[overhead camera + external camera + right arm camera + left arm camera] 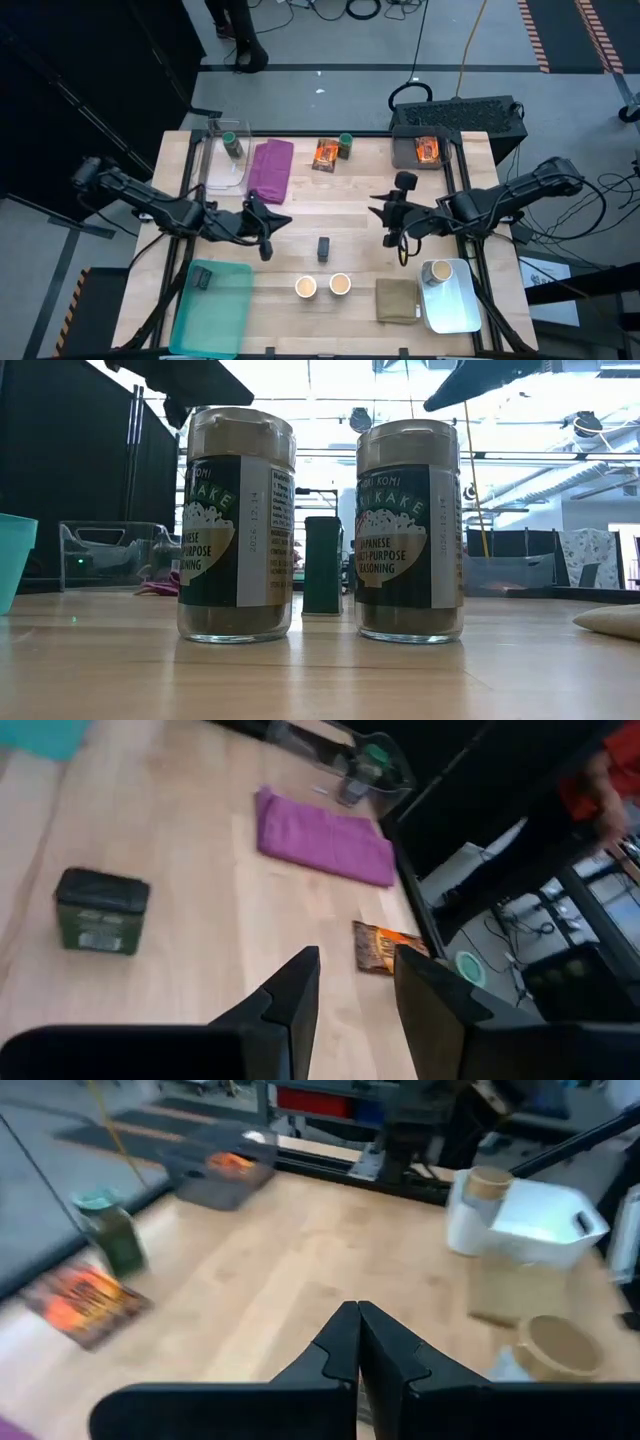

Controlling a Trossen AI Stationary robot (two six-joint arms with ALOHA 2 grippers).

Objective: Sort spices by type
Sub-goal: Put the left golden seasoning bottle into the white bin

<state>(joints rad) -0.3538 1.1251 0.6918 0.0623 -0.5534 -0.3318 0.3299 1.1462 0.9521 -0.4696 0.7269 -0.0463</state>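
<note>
Left end effector (pixel 265 248) shut and right end effector (pixel 401 252) parted, both empty, flank the dark spice tin (pixel 324 248), seemingly the next pick

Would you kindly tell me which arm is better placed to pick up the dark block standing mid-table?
Probably the right: its gripper is open, while the left gripper is shut; the dark block stands roughly between them.

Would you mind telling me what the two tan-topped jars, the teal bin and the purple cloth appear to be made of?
The two jars look like clear glass or hard plastic: light glints on the walls, tan seasoning shows below glossy printed labels. The teal bin seems to be translucent moulded plastic, with a smooth rim. The purple cloth looks like soft woven fabric, matte and folded.
</note>
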